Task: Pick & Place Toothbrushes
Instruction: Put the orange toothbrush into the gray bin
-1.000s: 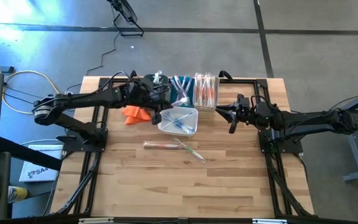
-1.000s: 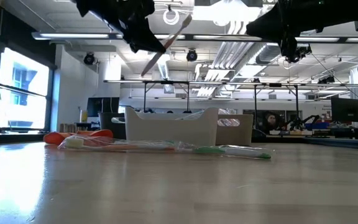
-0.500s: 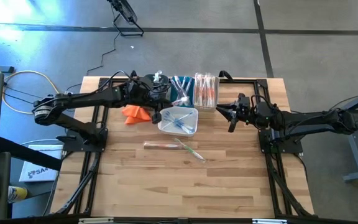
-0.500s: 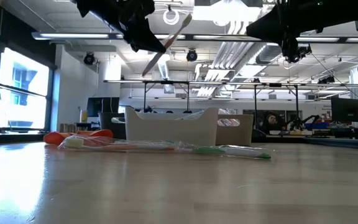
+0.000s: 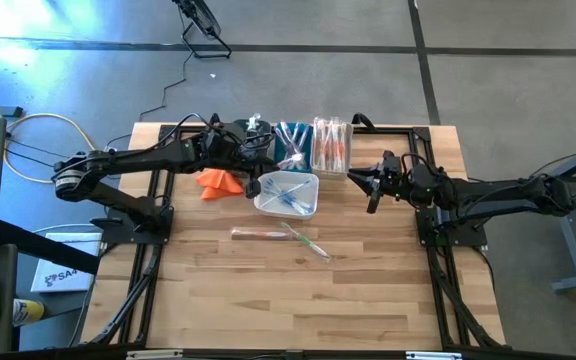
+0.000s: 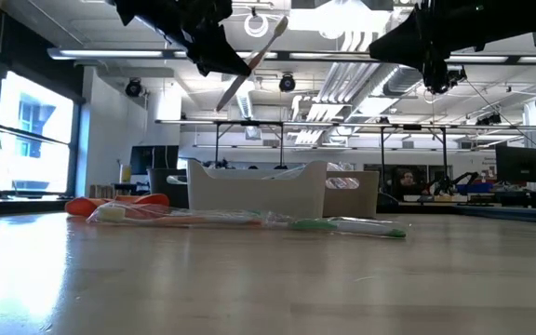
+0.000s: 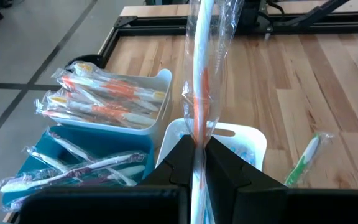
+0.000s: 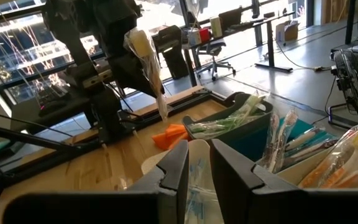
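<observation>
Above the white bin's [image 5: 288, 195] rim, left fingers [image 7: 194, 163] pinch a wrapped toothbrush [image 7: 199, 87]; right fingers [image 8: 194, 168] stand slightly apart, holding nothing.

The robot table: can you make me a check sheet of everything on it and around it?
Surface: wooden table, black frame rails along both sides.
Job's things: wrapped toothbrushes fill the white bin, teal bin and white tub; two loose toothbrushes lie on the wood.
Clutter: orange cloth beside the tub.
End effectors: left end effector shut on an orange-handled toothbrush, raised above the bins; right end effector holds nothing, jaws slightly apart, beside the bins.
Cables: cream cable off the table's left side.
Surroundings: grey floor; desks and chairs behind.
</observation>
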Controlling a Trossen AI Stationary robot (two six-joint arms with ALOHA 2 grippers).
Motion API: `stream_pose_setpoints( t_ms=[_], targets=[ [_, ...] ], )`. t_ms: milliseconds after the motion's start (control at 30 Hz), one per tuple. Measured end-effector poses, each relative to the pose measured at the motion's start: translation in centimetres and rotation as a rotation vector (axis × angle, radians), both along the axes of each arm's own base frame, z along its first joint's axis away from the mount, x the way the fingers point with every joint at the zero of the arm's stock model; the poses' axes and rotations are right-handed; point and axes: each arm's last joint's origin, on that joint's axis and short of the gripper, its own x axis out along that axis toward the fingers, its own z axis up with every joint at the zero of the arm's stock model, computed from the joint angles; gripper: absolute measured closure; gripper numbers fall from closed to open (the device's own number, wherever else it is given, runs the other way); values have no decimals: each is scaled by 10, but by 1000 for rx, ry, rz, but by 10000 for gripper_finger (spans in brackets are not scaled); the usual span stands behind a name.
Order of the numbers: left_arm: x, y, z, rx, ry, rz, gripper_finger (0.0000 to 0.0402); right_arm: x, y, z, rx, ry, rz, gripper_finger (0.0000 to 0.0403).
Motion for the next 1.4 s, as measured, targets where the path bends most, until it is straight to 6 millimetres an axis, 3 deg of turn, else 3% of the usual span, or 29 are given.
stream_pose_setpoints(
  t_ms=[900,1400],
  targets=[
    [3,1,8,-122,-102,69,382,0,0,0,-147,53,13,345],
    [18,4,-19,-191,7,30,382,3,1,-2,-169,73,68,345]
  ],
)
